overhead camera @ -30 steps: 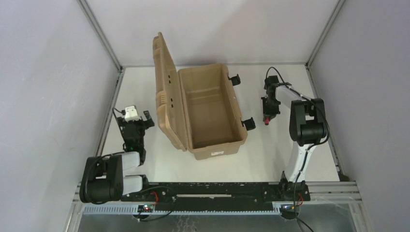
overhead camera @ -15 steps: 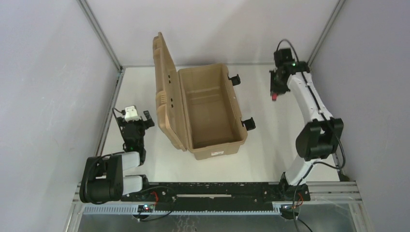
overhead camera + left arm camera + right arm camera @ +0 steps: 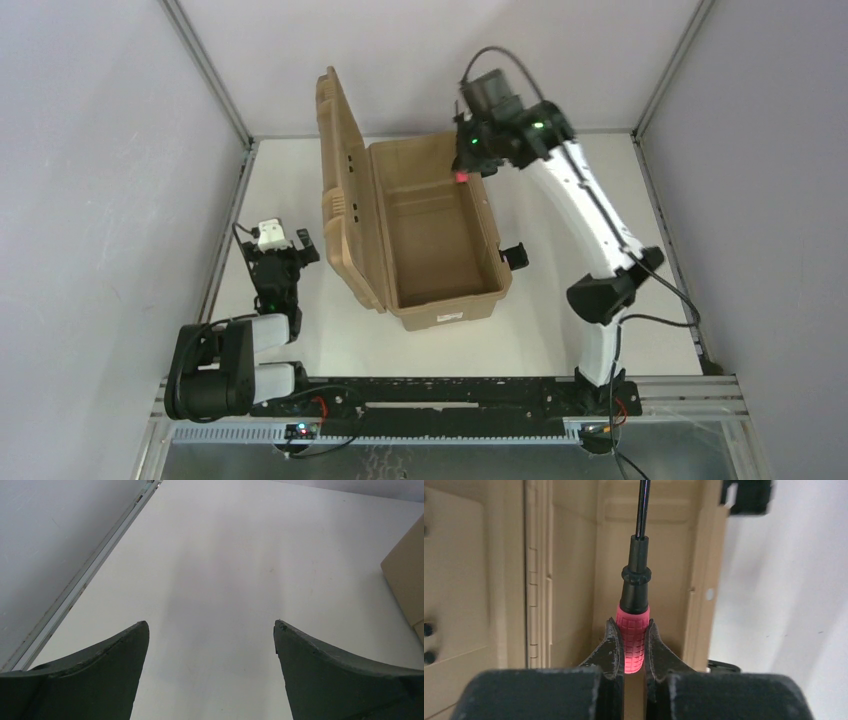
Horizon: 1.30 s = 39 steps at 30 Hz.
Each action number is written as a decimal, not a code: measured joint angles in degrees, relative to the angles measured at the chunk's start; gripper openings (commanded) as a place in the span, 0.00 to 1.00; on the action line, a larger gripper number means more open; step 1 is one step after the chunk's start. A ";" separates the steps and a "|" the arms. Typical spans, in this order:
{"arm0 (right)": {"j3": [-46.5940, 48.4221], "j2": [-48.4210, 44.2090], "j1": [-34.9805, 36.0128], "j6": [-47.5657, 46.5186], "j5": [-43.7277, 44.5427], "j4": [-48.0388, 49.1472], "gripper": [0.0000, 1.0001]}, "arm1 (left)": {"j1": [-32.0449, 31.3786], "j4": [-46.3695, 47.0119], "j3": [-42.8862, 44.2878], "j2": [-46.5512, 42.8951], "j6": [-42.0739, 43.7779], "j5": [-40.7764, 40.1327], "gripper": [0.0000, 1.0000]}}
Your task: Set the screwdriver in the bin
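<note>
Swung over the bin (image 3: 445, 308), right end effector (image 3: 631, 626) pinches the screwdriver (image 3: 636, 580), tip cut off.

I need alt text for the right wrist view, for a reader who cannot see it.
The right claw grips a screwdriver by its red handle, the dark shaft pointing away, with the open tan bin beyond it. White table shows at the right.

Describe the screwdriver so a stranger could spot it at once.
Find the big tan bin with its lid open. Above its far right corner, the right gripper clamps the screwdriver. Its red gridded handle, black collar and thin dark shaft stand out from the tan and black around it.
</note>
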 measured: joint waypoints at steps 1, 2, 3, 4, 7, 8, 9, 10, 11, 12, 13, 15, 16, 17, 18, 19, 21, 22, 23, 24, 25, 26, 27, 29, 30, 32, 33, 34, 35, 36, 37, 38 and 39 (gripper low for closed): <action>-1.22 1.40 0.76 0.48 -0.96 0.35 0.00 | 0.00 0.00 0.00 0.00 0.00 0.00 1.00; -2.75 2.95 1.29 0.94 -1.77 0.59 0.00 | 0.00 0.00 0.00 0.00 0.00 0.02 1.00; -4.74 4.76 1.68 1.42 -2.71 0.90 0.00 | 0.00 0.00 0.00 0.00 0.00 0.02 1.00; -6.54 6.34 1.97 1.64 -3.28 1.29 0.00 | 0.00 0.00 0.00 0.00 0.00 0.00 1.00; -13.94 9.77 2.56 2.01 -4.28 4.96 0.00 | 0.00 0.00 0.00 0.00 0.00 0.00 1.00; -17.22 10.84 2.73 2.19 -4.74 6.51 0.00 | 0.00 0.00 0.00 0.00 0.00 0.00 1.00; -19.45 11.76 2.75 2.21 -5.07 7.48 0.00 | 0.00 -0.02 0.00 0.00 0.00 0.02 1.00; -21.64 13.11 2.82 2.23 -5.42 8.48 0.00 | 0.00 0.00 0.00 0.00 0.00 0.00 1.00; -22.82 14.49 2.97 2.23 -5.55 9.09 0.00 | 0.00 0.00 0.00 0.00 0.00 0.00 1.00; -23.43 16.09 3.10 2.19 -5.66 9.70 0.00 | 0.00 0.00 0.00 0.00 0.00 0.00 1.00; -23.63 17.84 3.30 2.16 -5.64 10.43 0.00 | 0.00 0.00 0.00 0.00 0.00 0.00 1.00; -23.65 20.46 3.72 2.08 -5.64 12.07 0.00 | 0.00 0.00 0.00 0.00 0.00 0.00 1.00; -23.71 21.27 3.93 2.03 -5.62 12.68 0.00 | 0.00 -0.02 0.00 0.00 0.00 0.02 1.00; -23.74 22.10 4.22 1.90 -5.64 13.53 0.00 | 0.00 0.00 0.00 0.00 0.00 0.00 1.00; -23.78 22.67 4.48 1.88 -5.64 14.29 0.00 | 0.00 0.00 0.00 0.00 0.00 0.00 1.00; -23.91 23.17 4.70 1.88 -5.66 15.21 0.00 | 0.00 0.00 0.00 0.00 0.00 0.00 1.00; -24.04 23.91 4.92 1.88 -5.66 16.37 0.00 | 0.00 0.00 0.00 0.00 0.00 0.00 1.00; -24.04 24.39 4.94 1.88 -5.68 16.85 0.03 | 0.00 0.00 0.00 0.00 0.00 0.00 1.00; -24.15 24.92 4.96 1.88 -5.73 17.33 0.06 | 0.00 -0.02 0.00 0.00 0.00 0.00 1.00; -24.28 25.29 5.01 1.88 -5.75 17.73 0.09 | 0.00 0.00 0.00 0.00 0.00 0.00 1.00; -24.65 25.57 5.09 1.88 -5.79 18.25 0.13 | 0.00 0.00 0.00 0.00 0.00 0.00 1.00; -25.03 25.92 5.09 1.88 -5.84 18.67 0.16 | 0.00 0.00 0.00 0.00 0.00 0.00 1.00; -25.16 26.18 5.09 1.88 -5.99 18.93 0.20 | 0.00 0.00 0.00 0.00 0.00 0.00 1.00; -25.16 26.16 5.05 1.88 -6.23 19.30 0.32 | 0.00 0.00 0.00 0.00 0.00 0.02 1.00; -25.16 26.18 5.05 1.79 -6.40 19.34 0.39 | 0.00 0.00 0.00 0.00 0.00 0.00 1.00; -25.16 26.18 5.05 1.84 -6.47 19.39 0.47 | 0.00 0.00 0.00 0.00 0.00 0.00 1.00; -25.14 26.18 5.07 1.73 -6.75 19.56 0.49 | 0.00 0.00 0.00 0.00 0.00 0.02 1.00; -25.09 26.18 5.11 1.75 -6.88 19.61 0.50 | 0.00 0.00 0.00 0.00 0.00 0.02 1.00; -25.05 26.14 5.18 1.70 -6.91 19.65 0.52 | 0.00 0.00 0.00 0.00 0.00 0.02 1.00; -24.96 26.14 5.22 1.70 -6.88 19.65 0.53 | 0.00 0.00 0.00 0.00 0.00 0.00 1.00; -24.87 26.14 5.27 1.68 -6.86 19.58 0.55 | 0.00 0.00 0.00 0.00 0.00 0.00 1.00; -24.72 26.14 5.27 1.68 -6.84 19.52 0.57 | 0.00 0.00 0.00 0.00 0.00 0.00 1.00; -24.41 26.14 5.27 1.66 -6.82 19.28 0.60 | 0.00 0.00 0.00 0.00 0.00 0.00 1.00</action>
